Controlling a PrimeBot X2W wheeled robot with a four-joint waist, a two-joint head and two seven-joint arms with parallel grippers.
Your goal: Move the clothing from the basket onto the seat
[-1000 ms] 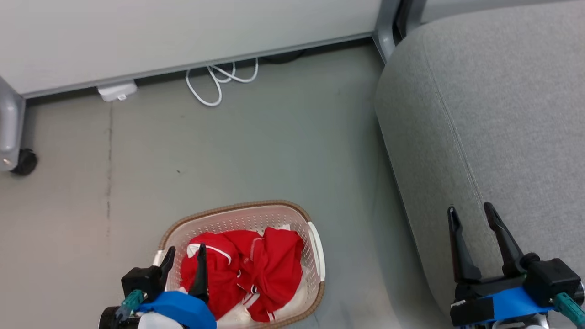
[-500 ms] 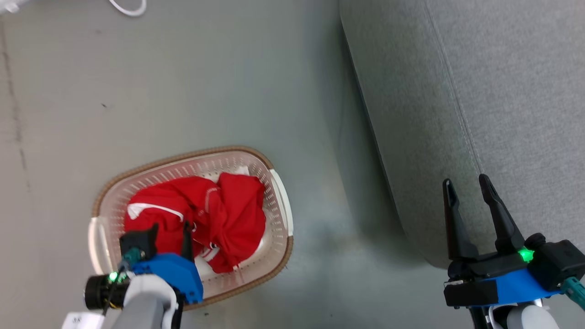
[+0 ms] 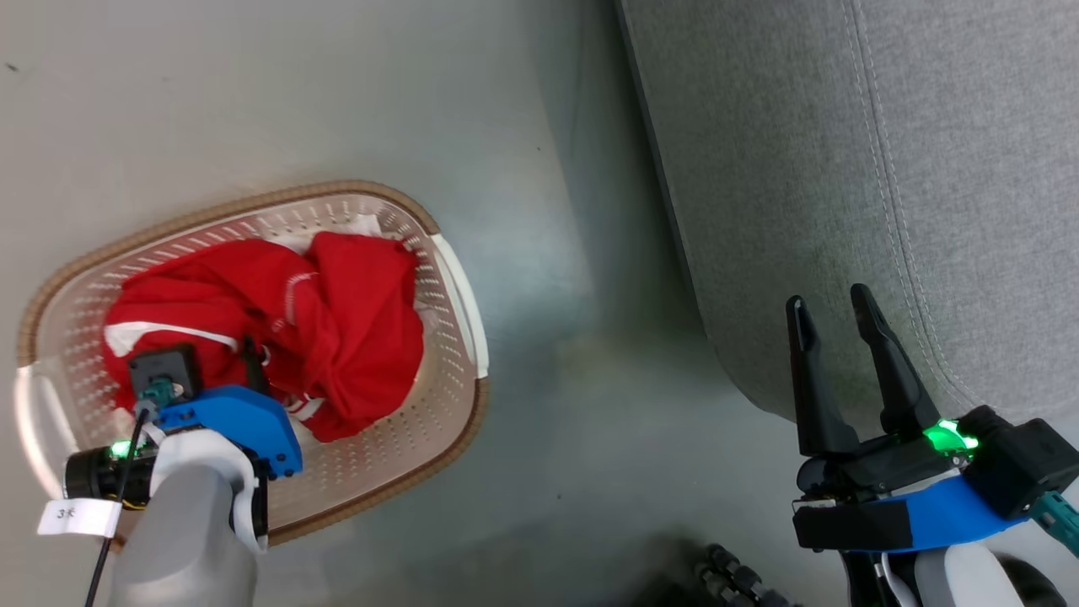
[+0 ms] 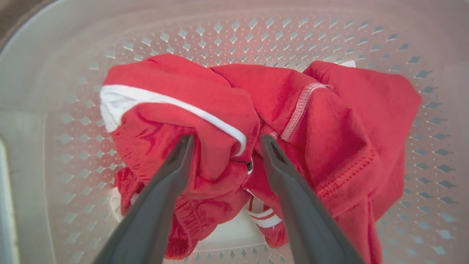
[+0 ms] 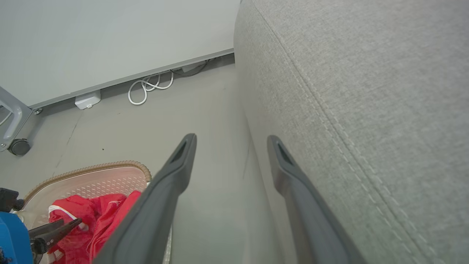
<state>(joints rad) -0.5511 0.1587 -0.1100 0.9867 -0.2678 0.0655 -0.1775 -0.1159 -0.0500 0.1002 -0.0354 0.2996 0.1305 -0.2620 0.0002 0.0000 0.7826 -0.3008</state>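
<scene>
Dark pincer fingers (image 3: 893, 371); blue wrist mounts (image 3: 936, 516); grey forearms (image 3: 181, 539)

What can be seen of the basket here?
The basket is cream-white perforated plastic, a rounded rectangle with a brown woven-look rim and white side handles. It stands upright on the grey floor, left of the seat and apart from it. Crumpled red clothing lies inside, and the left gripper reaches in, open fingers straddling a fold.
</scene>
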